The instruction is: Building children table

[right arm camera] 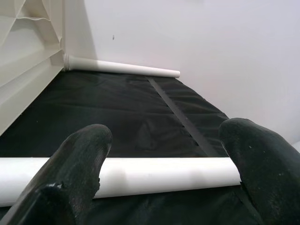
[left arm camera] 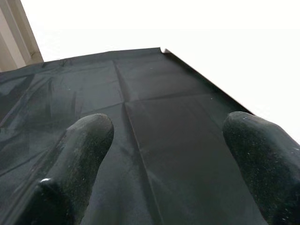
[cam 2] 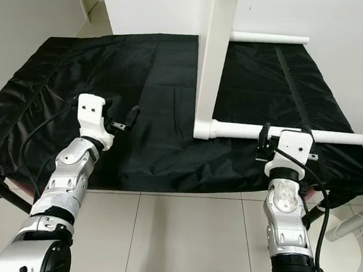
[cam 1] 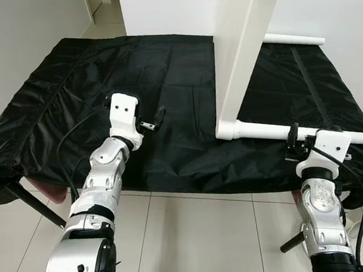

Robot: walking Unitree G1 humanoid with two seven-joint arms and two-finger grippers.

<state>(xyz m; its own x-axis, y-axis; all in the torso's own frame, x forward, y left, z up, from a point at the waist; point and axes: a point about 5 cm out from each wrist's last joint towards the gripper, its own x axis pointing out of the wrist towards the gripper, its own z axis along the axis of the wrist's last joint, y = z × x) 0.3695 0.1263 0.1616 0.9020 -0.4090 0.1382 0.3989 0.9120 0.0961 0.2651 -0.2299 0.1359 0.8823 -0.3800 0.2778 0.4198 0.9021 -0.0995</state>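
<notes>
The white children's table stands on its edge on a black cloth, its top [cam 1: 245, 47] upright. One white leg [cam 1: 270, 130] lies level near the cloth's front edge, and a second leg [cam 1: 295, 39] sticks out farther back. My right gripper [cam 1: 292, 140] is open at the near leg. In the right wrist view the leg [right arm camera: 154, 176] runs across below the two black fingertips [right arm camera: 89, 145]. My left gripper [cam 1: 159, 117] hovers open over bare cloth to the left of the tabletop, holding nothing, and its wrist view shows cloth between the fingertips [left arm camera: 91, 136].
The black cloth [cam 1: 163, 67] covers a low wide surface that drops off at its front edge. Pale floor tiles [cam 1: 196, 236] lie below it. A dark rod [cam 1: 35, 205] slants down at the front left corner. White walls close in at the back and right.
</notes>
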